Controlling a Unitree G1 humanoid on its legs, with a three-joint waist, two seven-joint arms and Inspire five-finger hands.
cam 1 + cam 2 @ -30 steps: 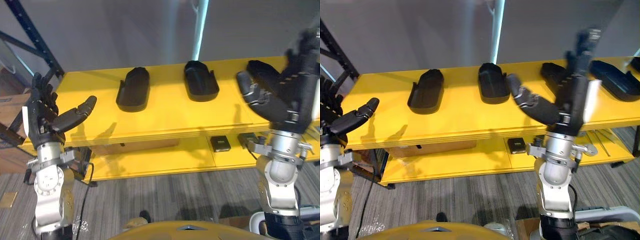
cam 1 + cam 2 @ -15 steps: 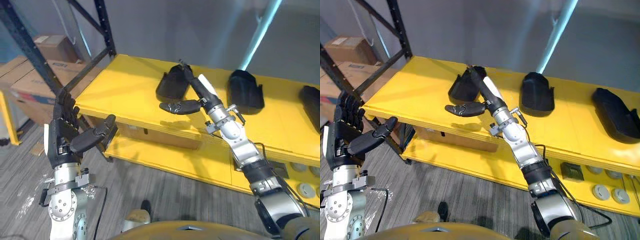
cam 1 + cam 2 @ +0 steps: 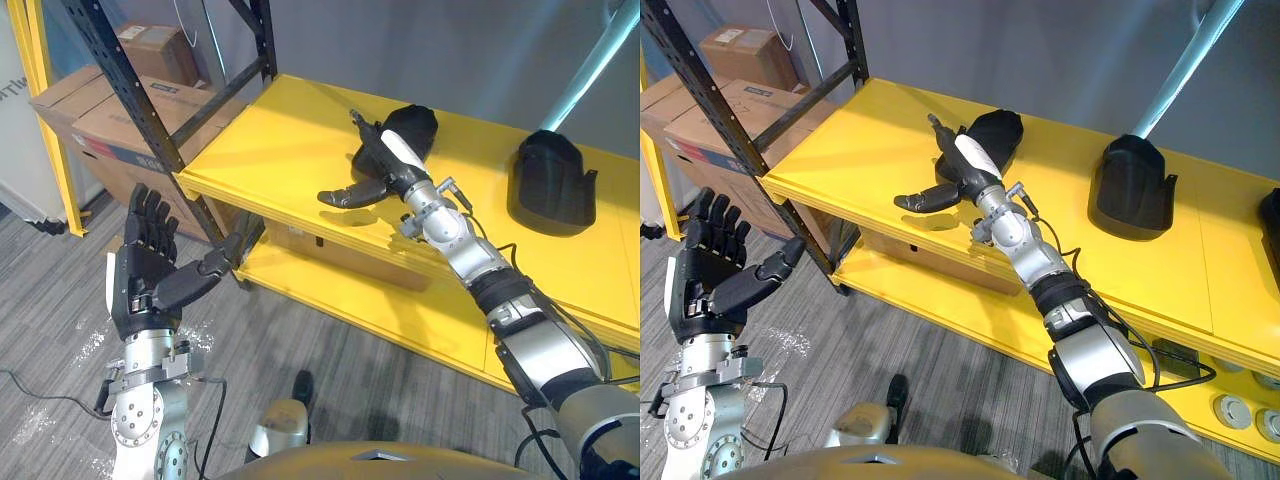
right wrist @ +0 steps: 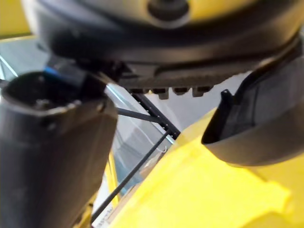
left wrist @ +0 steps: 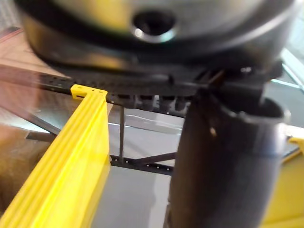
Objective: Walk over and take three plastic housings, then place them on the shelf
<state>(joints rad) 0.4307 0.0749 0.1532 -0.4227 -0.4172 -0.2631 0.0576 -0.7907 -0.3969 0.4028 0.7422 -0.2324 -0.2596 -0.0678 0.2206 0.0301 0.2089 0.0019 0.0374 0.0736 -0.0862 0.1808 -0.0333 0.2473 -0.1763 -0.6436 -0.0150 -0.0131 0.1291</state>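
The right arm is stretched far across the yellow shelf (image 3: pixel 270 150) toward upper centre. The right hand (image 3: pixel 372 165) is spread, thumb splayed and fingers straight alongside a black plastic housing (image 3: pixel 412 124). A second housing (image 3: pixel 552 180) sits at upper right. The left hand (image 3: pixel 150 275) is upright at lower left, fingers straight and side by side.

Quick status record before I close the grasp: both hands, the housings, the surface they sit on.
right hand: open, fingers stretched along the left housing, thumb spread above the yellow top; contact unclear
left hand: open, raised over the floor, empty
left housing: on the yellow top, beside the right hand
second housing: same top, further right, untouched
held: nothing in either hand
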